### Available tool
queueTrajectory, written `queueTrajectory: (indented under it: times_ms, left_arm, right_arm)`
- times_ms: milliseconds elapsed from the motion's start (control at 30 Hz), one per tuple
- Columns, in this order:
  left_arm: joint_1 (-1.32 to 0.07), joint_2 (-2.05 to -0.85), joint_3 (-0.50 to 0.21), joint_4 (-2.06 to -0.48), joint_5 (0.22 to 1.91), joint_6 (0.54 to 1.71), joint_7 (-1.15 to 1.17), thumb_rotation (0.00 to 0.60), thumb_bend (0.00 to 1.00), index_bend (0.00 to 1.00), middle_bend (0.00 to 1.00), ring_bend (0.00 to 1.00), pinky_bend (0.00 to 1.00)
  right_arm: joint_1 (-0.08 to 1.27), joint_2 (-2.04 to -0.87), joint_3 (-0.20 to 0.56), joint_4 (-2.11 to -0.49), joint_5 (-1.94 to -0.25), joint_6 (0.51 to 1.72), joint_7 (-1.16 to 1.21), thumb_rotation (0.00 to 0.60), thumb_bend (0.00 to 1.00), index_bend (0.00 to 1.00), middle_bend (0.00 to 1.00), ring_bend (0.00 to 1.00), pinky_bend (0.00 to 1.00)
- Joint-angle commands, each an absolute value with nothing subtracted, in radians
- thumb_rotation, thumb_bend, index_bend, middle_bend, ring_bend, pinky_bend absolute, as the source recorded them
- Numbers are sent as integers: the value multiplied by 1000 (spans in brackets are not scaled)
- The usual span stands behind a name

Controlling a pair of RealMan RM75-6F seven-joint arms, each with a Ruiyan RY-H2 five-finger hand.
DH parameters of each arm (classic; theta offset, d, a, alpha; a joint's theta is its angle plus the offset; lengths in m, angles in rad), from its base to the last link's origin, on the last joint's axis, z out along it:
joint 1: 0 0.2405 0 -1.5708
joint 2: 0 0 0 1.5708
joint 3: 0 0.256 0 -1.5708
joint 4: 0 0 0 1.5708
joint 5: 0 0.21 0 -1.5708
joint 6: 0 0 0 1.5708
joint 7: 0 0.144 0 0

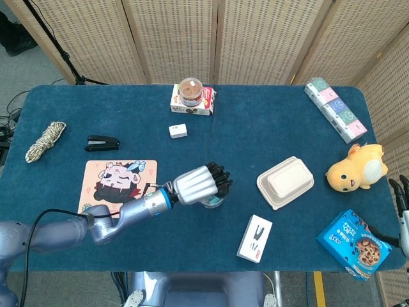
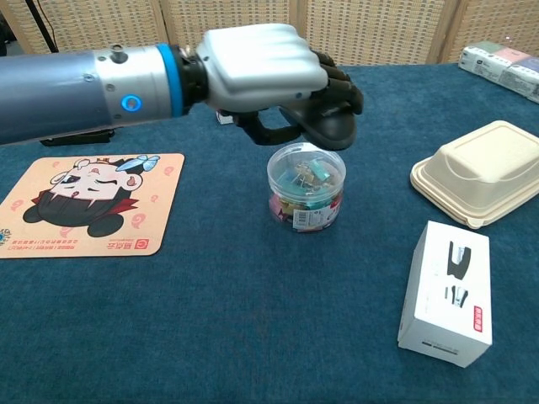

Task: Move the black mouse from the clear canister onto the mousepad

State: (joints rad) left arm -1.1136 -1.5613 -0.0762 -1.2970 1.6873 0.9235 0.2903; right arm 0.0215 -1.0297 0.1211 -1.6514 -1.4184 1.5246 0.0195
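Observation:
My left hand (image 2: 269, 71) grips the black mouse (image 2: 324, 126) and holds it in the air just above the clear canister (image 2: 306, 187), which is full of coloured clips. From the head view the left hand (image 1: 195, 183) covers most of the canister (image 1: 211, 201). The mousepad (image 2: 84, 202) with a cartoon face lies flat to the left of the canister; it shows as the mousepad (image 1: 118, 185) beside my left forearm. My right hand (image 1: 402, 198) stays at the far right edge, with only its dark fingers showing.
A beige clamshell box (image 2: 480, 172) and a white stapler box (image 2: 445, 290) lie right of the canister. Behind it stand a brown-lidded jar on a red-white box (image 1: 192, 97), and a small white box (image 1: 178, 131). A stapler (image 1: 102, 142) and rope (image 1: 45, 141) lie far left.

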Motion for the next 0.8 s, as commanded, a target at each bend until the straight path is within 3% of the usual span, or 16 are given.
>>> queueTrajectory:
  times_ms: [33,333,800]
  left_arm:
    - [-1055,-1473,-10,-1328,1759,1021,244,600,503,307,304,340,372]
    - [-908,-1355,124,-1218,1847,1204,110,600,503,307,304,338,372]
    - [-729,-1549,256,-630,1927,1387,-205,600,503,307,304,336,371]
  right_arm:
    - [22,-1030,119,-1655,-1421,1523,16,600,0,0,0,0,0]
    - [37,-1042,111,-1660,-1427,1499,-7,600,0,0,0,0,0]
    - [59,-1072,100,-1657,-1425,1463,-63,600,0,0,0,0,0]
